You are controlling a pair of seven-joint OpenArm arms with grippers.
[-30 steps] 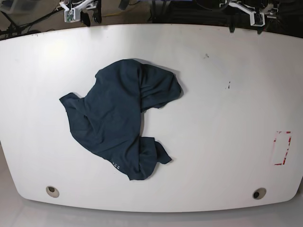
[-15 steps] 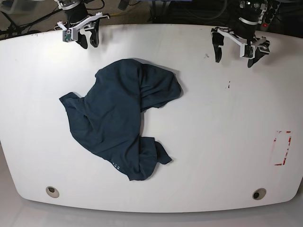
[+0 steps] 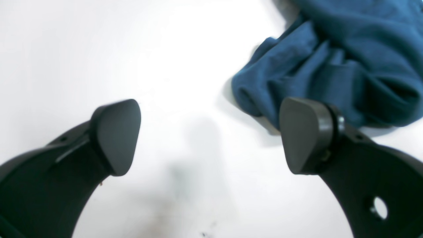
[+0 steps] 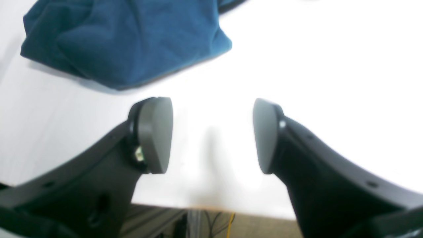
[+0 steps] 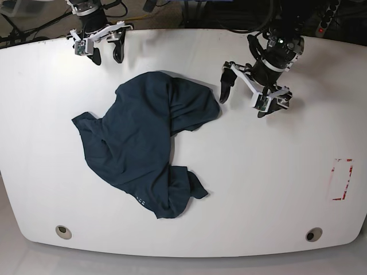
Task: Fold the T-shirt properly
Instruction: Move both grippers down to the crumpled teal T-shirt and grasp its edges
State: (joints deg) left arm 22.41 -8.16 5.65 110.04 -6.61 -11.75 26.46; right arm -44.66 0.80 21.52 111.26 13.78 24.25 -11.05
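The T-shirt (image 5: 148, 139) lies crumpled on the white surface (image 5: 258, 172), left of centre in the base view — a dark navy-teal heap with a bunched fold at its upper right and a narrower tail of cloth trailing toward the near edge. Small white print shows near that lower end.

The left gripper (image 5: 252, 91) hovers just beside the bunched upper-right fold, its fingers (image 3: 115, 135) spread wide apart with nothing between them; in the left wrist view the cloth sits close behind one finger, though whether it touches is hard to tell. The right gripper (image 5: 103, 50) hangs near the far edge of the surface, above and to the left of the shirt — its fingers (image 4: 155, 135) are also apart and empty, with the shirt's rounded edge a little beyond them.

A red-marked rectangle (image 5: 342, 179) sits near the surface's right edge, well apart from the shirt.
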